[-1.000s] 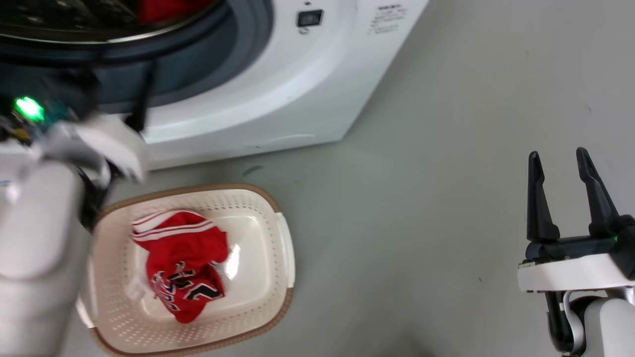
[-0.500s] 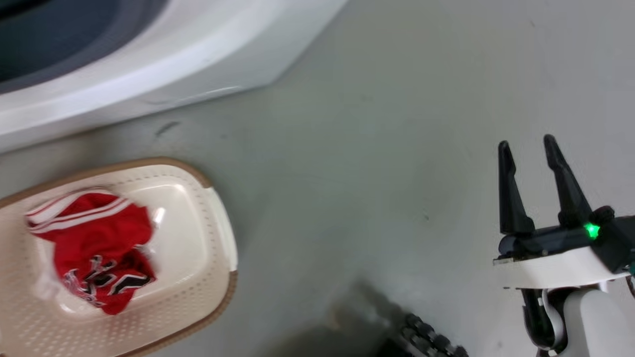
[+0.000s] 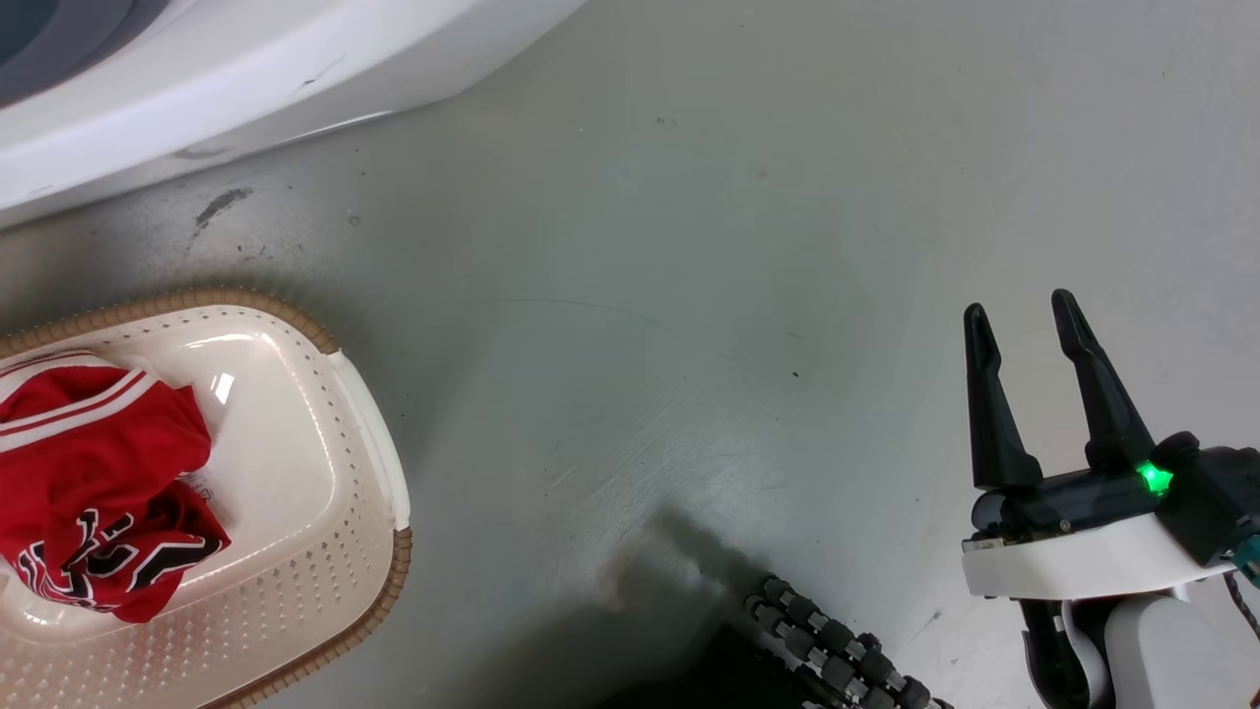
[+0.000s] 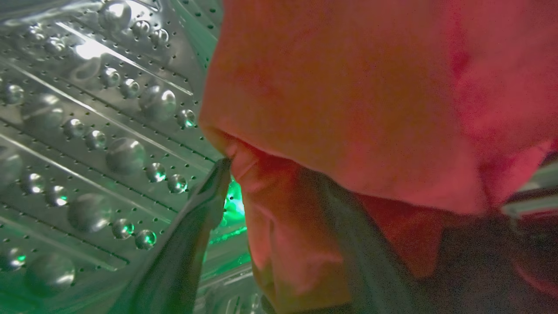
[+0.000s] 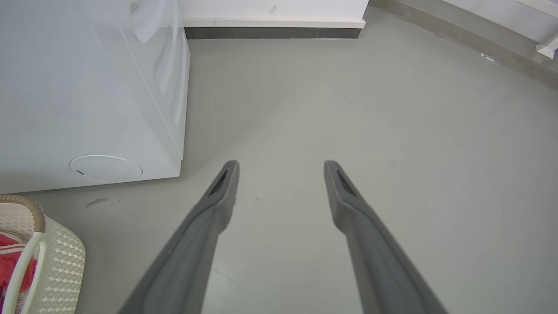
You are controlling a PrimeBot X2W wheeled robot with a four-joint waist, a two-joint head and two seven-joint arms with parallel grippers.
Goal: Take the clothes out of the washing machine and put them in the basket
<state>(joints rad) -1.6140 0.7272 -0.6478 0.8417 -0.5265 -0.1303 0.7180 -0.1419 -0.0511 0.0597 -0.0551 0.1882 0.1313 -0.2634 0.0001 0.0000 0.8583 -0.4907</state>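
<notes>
One of the two garments is already out of the washing machine. The red printed garment lies crumpled in the basket, which stands on the floor just in front of the machine. Over the last second the head camera has swung away from the machine's door. The basket and the white front have slid across that view, but neither has moved itself, and the printed garment lies as it did.

The left arm, which was at the door mouth a second ago, has gone in. The left gripper is now inside the machine's steel drum, pushed up against the plain red garment. One finger touches the cloth's edge. The other shows as a dark band under a drooping fold. The jaws look spread, with cloth between them and not yet pinched. By my reckoning the task is about half done, and closing on that fold is the next step.

The right gripper hangs low over bare floor, well apart from the machine's front corner. Its fingers point forward, wide apart, and hold nothing.
</notes>
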